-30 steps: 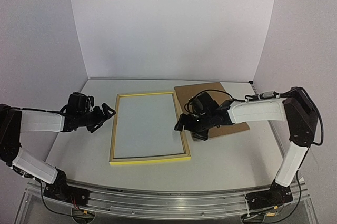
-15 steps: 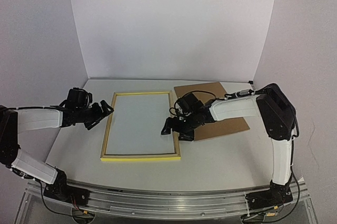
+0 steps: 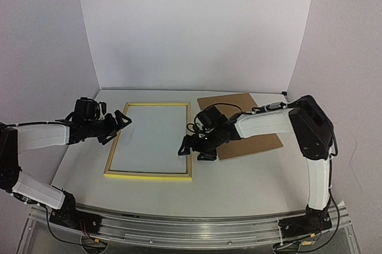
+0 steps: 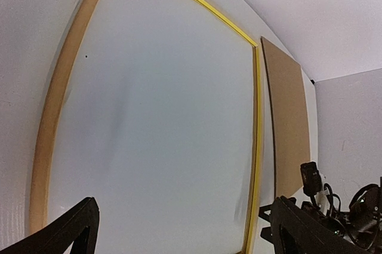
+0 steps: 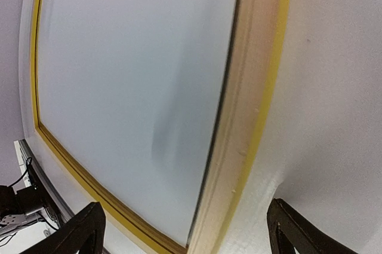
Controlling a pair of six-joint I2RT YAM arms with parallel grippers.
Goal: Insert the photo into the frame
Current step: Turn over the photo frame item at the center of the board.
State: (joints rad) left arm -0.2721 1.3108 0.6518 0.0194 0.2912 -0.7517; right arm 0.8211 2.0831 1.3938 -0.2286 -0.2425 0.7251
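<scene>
Shifted toward 9 o'clock since the earlier frames: the frame (image 3: 149, 176), now lying flat left of table centre. Right gripper (image 3: 190, 151) is spread wide at its 3 o'clock edge and left gripper (image 3: 119, 131) spread wide at its 10 o'clock corner; nothing is held. The photo is not identified; the pale pane may be its white back. Step judged: frame positioning. Next, the print must be located. White table (image 3: 250, 176) and backdrop (image 3: 197, 27) noted; brown backing board (image 3: 250, 125) at 2 o'clock.

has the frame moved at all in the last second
Yes. The frame has slid to the left in the top view, away from the brown board, which has stayed where it was.
</scene>
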